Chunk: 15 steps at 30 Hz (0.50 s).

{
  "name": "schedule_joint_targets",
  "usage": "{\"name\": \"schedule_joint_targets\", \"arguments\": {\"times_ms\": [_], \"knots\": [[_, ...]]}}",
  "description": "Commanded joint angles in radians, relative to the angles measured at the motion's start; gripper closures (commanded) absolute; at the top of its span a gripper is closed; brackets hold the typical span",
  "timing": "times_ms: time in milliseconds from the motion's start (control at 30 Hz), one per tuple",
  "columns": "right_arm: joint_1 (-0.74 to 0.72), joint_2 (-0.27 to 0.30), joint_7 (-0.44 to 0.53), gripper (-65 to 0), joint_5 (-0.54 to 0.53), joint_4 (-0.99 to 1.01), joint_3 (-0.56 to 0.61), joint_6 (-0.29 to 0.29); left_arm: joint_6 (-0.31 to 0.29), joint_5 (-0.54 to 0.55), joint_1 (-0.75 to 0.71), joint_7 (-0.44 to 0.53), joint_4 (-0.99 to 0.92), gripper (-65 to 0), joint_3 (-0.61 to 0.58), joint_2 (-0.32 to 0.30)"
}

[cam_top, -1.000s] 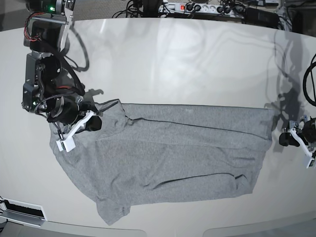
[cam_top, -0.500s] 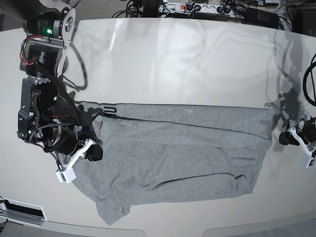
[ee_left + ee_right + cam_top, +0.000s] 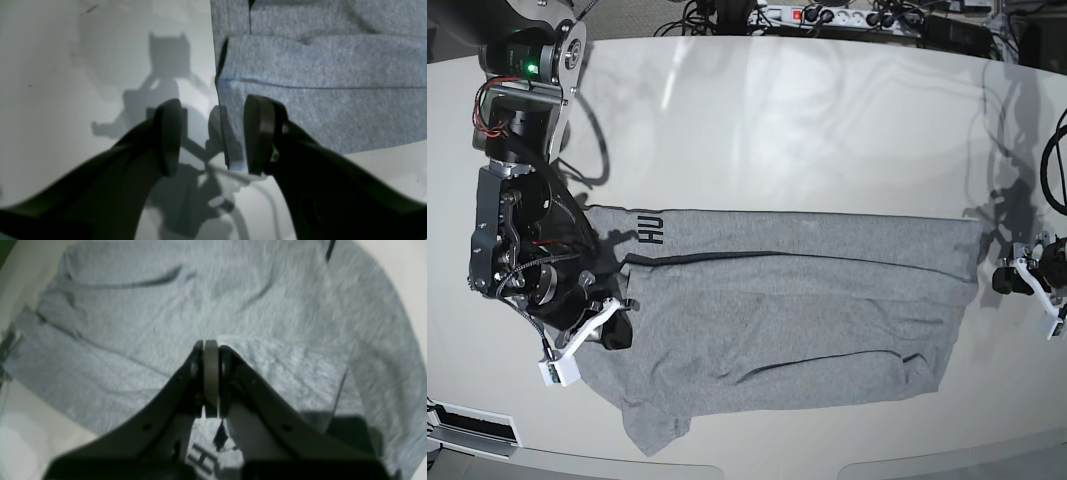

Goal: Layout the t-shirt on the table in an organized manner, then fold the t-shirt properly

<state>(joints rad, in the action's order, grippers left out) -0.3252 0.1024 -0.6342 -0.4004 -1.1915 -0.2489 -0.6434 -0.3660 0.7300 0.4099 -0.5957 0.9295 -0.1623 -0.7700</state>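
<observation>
Right arm: folded down from its base at the far corner of the surface (image 3: 827,120), forearm angled toward me, wrist low over the near end of the shirt (image 3: 797,300). Right claw (image 3: 617,325) clenched; in the right wrist view a thin band of grey cloth sits pinched between its fingers (image 3: 196,373), so I read it as grasping a fold of the shirt. Black block letters (image 3: 651,228) show on the strip of shirt just beyond that arm.

Left arm: mostly out of the base view, only the wrist end showing at the surface's edge. Left claw (image 3: 1017,280) released, jaws about half open, holding nothing. In the left wrist view one finger (image 3: 260,133) hangs over the shirt's corner hem, the other over bare surface; I cannot tell whether either touches.

Shirt: lies flat across the middle of the surface, doubled lengthwise, a dark inner edge running along the fold, some creases toward the near side, one sleeve poking out at the near edge.
</observation>
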Motion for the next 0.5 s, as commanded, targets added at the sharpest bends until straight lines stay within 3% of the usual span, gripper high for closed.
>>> {"name": "schedule_joint_targets", "arguments": {"times_ms": [0, 133, 233, 333, 467], "knots": [[-0.040, 0.006, 0.038, 0.0, 0.000, -0.017, 0.002, 0.008, 0.001, 0.011, 0.022, 0.018, 0.012, -31.1, 0.011, -0.026], [-0.043, 0.005, 0.059, 0.0, 0.048, -0.017, 0.002, 0.102, 0.001, 0.011, 0.022, 0.018, 0.012, -31.1, 0.011, -0.026], [-0.038, 0.003, 0.059, 0.0, 0.089, -0.017, 0.002, 0.130, 0.001, 0.011, 0.023, 0.018, 0.012, -31.1, 0.011, -0.025], [-0.034, 0.002, 0.059, 0.0, 0.091, -0.017, 0.002, 0.135, 0.001, 0.011, 0.023, 0.018, 0.012, -31.1, 0.011, -0.025], [-0.035, 0.000, 0.060, 0.0, 0.084, -0.017, 0.002, 0.101, 0.001, 0.011, 0.023, 0.019, 0.012, -31.1, 0.011, -0.026]]}}
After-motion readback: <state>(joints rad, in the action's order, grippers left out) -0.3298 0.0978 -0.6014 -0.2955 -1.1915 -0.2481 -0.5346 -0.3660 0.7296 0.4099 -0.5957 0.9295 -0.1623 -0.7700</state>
